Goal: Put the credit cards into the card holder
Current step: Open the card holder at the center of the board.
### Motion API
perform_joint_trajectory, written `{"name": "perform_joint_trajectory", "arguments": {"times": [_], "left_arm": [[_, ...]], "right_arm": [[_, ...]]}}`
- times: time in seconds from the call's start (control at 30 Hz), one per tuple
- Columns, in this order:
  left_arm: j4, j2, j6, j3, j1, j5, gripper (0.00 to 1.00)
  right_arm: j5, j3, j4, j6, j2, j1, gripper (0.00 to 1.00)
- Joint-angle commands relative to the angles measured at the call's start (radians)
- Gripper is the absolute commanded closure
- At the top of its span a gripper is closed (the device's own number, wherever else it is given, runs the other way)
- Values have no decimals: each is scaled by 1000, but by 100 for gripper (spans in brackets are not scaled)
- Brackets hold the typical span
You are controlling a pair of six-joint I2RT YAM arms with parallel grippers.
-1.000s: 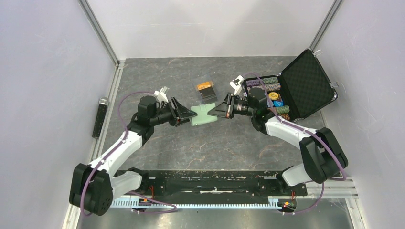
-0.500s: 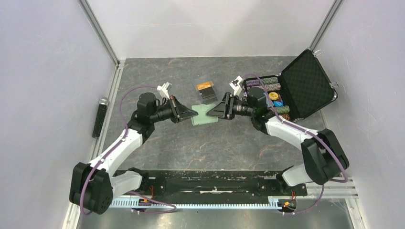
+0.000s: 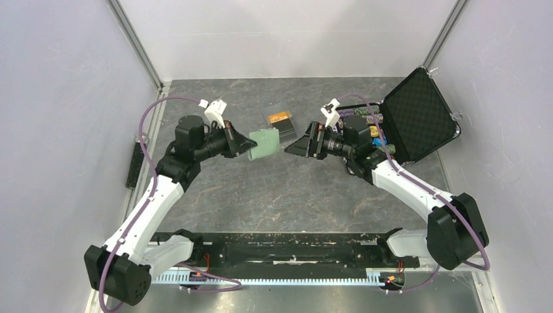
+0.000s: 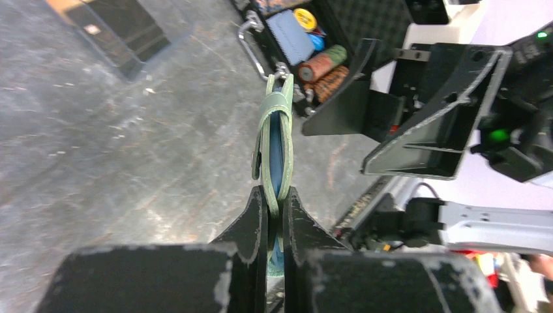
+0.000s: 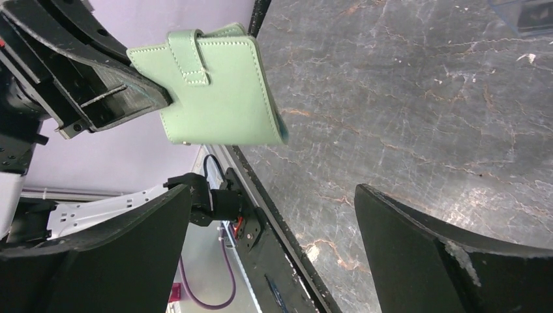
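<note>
1. The dark marbled table [image 3: 261, 202] carries everything.
2. A black hard case [image 3: 417, 120] with metal edges stands open at the far right. Its foam-lined lid is tipped back.
3. The left gripper [image 3: 250, 145] has its jaws pressed together on one edge of the card holder [image 3: 266, 143] and holds it up off the table.
4. The right gripper [image 3: 291, 147] points at the card holder from the other side. Its jaws are spread wide and touch nothing.
5. The card holder is pale green and folded shut, with its stitched tab across the front. The left wrist view shows it edge-on [image 4: 277, 143], with blue lining between the covers. It hangs between the two grippers.
6. The credit cards [image 3: 282, 124] lie in a small stack on the table just behind the card holder. One is orange and the rest are dark. Their print is too small to read.
7. Striped poker chips [image 4: 323, 65] and a blue deck [image 4: 291, 36] sit in the case.
</note>
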State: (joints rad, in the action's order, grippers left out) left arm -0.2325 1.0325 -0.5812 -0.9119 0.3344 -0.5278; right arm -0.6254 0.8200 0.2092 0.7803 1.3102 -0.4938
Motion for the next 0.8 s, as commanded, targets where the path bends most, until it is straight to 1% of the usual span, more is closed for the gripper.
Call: {"name": "perform_joint_trajectory", "arguments": {"times": [0.0,0.1,0.23,0.4,0.47,0.6,0.77], "left_arm": [[-45,-66,252,-10,3,121,98],[-42,-114,378,17,3,140,98],[-32,-186,594,72,5,90,98],[-33,-289,831,132,35,92,98],[-34,-337,922,154,60,130,98],[-73,-403,1122,173,117,244,98],[-110,-454,1340,189,183,339,98]], "right_arm": [[44,51,-43,-26,-38,-2,2],[47,51,-43,-7,-40,-3,2],[47,57,-40,35,-27,-13,2],[55,88,-21,112,18,-65,2],[60,104,0,153,34,-91,2],[67,117,103,275,67,-148,2],[54,182,208,380,156,-212,2]]}}
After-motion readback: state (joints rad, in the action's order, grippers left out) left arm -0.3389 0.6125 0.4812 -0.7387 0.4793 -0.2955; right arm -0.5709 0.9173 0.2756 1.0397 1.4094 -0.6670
